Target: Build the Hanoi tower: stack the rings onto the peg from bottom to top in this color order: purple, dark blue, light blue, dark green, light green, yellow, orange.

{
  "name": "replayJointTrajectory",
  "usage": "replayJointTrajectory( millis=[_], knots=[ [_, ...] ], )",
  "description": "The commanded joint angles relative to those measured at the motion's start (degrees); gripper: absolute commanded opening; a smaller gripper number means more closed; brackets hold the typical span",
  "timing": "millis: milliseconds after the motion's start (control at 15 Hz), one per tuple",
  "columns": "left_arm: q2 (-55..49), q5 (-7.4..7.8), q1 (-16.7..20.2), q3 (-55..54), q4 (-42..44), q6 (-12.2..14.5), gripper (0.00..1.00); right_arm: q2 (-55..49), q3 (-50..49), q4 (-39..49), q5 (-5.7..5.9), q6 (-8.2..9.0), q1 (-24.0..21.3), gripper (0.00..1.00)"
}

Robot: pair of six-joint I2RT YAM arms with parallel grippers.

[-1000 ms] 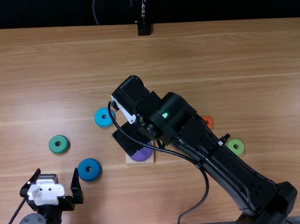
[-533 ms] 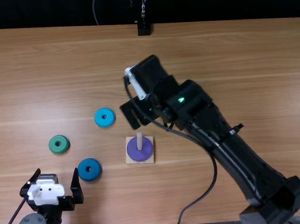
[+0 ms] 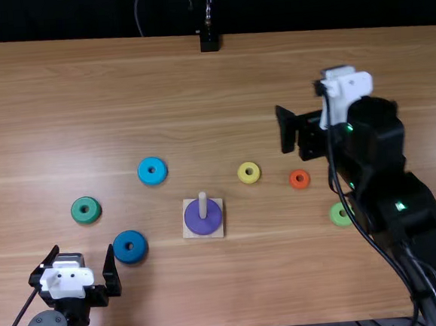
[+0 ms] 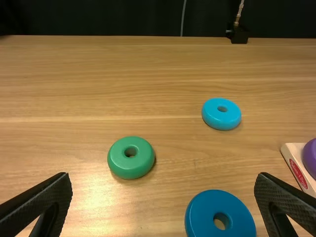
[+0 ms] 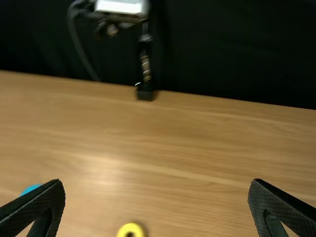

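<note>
The left claw (image 3: 83, 250), left of the peg (image 3: 202, 203), and the right claw (image 5: 156, 183), right of it, are both spread and empty. The purple ring (image 3: 202, 224) circles the peg; the dark blue ring (image 3: 131, 256), left of it, could snag on the tip if lowered off-centre.

red oval label (image 4: 298, 174) on the side of the wooden base (image 4: 295, 149), pale print, too small to read

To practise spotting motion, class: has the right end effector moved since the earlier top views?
Yes: the right end effector swung to the top view's right, away from the unmoved peg.
</note>
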Motion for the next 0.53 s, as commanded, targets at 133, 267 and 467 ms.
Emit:
replayJointTrajectory(
  millis=[133,267,467],
  knots=[
    [-0.67,0.70,0.22,-6.02,-4.55,0.76,1.00,-14.45,-16.15,11.22,-0.03,0.00,-7.28,1.00],
    [-0.67,0.70,0.22,-6.02,-4.55,0.76,1.00,-24.21,-24.68,13.96,-0.03,0.00,-11.14,1.00],
    [-0.67,0.70,0.22,-6.02,-4.55,0.76,1.00,-37.39,-37.60,18.28,-0.03,0.00,-13.61,1.00]
  ],
)
